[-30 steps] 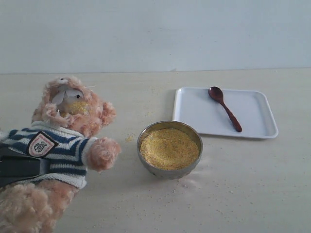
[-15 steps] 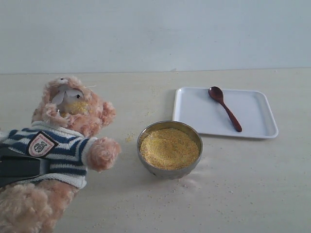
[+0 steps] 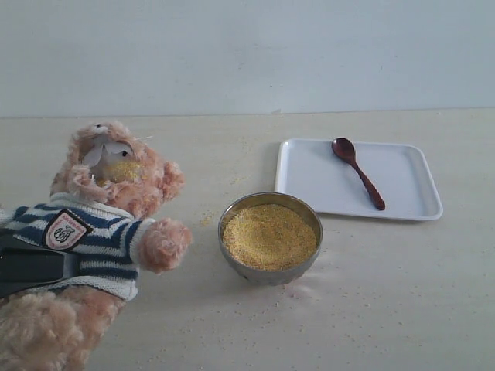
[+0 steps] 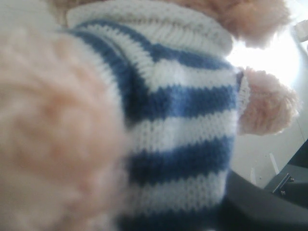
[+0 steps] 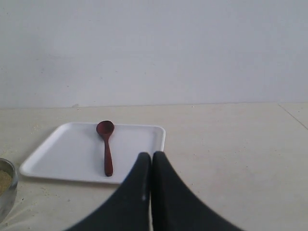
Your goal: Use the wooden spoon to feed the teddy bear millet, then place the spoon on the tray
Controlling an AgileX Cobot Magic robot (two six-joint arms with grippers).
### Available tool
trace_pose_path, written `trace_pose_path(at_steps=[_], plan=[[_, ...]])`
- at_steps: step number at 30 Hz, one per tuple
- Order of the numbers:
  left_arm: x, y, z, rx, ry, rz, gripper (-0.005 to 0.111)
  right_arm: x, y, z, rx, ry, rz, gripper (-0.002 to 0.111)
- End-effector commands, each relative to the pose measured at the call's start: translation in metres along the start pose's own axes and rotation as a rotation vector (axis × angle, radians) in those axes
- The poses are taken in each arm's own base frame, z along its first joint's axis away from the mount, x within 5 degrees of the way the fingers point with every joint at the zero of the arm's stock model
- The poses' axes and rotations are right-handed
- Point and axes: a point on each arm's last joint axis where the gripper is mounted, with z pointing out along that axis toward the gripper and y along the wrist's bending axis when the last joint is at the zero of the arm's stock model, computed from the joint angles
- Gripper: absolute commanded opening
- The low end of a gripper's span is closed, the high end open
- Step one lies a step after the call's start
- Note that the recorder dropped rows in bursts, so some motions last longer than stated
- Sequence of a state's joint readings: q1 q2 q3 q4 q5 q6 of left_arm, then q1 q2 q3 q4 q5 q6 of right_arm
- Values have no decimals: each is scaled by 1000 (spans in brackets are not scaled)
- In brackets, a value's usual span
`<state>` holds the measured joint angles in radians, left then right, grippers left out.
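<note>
The teddy bear [image 3: 116, 193] leans back at the left, with yellow grains on its muzzle. My left gripper [image 3: 31, 267] is shut on its striped torso; in the left wrist view the shirt [image 4: 183, 106] fills the picture and one dark finger [image 4: 262, 207] shows beside it. Millet [image 3: 269, 234] is heaped in the steel bowl [image 3: 271, 274] at the centre. The wooden spoon [image 3: 358, 171] lies on the white tray [image 3: 402, 182] at the right, held by nothing. My right gripper [image 5: 151, 156] is shut and empty, short of the tray [image 5: 62, 154] and spoon [image 5: 106, 147]; it is outside the exterior view.
Stray grains are scattered on the pale tabletop [image 3: 387, 309] around the bowl and near the bear's paw. A plain white wall [image 3: 247, 54] runs behind the table. The bowl's rim [image 5: 6, 192] shows at the edge of the right wrist view.
</note>
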<state>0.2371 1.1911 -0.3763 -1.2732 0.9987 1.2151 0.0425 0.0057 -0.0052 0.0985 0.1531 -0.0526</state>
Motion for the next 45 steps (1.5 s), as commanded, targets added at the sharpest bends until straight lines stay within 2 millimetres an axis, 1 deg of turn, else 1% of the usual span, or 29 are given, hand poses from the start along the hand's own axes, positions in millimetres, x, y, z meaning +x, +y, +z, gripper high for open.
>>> trace_pose_path(at_steps=[1,19,24,27,30,36,41,45], plan=[[0,-2,0,24,-8,-9,5,1,0,0,4,-7,-16,0],[0,-4,0,44,-4,-12,5,1,0,0,4,-7,-16,0],[-5,-5,0,61,-62,-48,5,1,0,0,4,-7,-16,0],[-5,-5,0,60,-66,-38,5,1,0,0,4,-7,-16,0],[-4,-2,0,32,-54,-4,5,1,0,0,4,-7,-16,0],[-6,5,0,-50,-69,1,5,1,0,0,4,-7,-16,0],[-6,9,1,-81,-72,-2,5,1,0,0,4,-7,-16,0],[-5,22,9,-92,-32,-27,5,1,0,0,4,-7,-16,0]])
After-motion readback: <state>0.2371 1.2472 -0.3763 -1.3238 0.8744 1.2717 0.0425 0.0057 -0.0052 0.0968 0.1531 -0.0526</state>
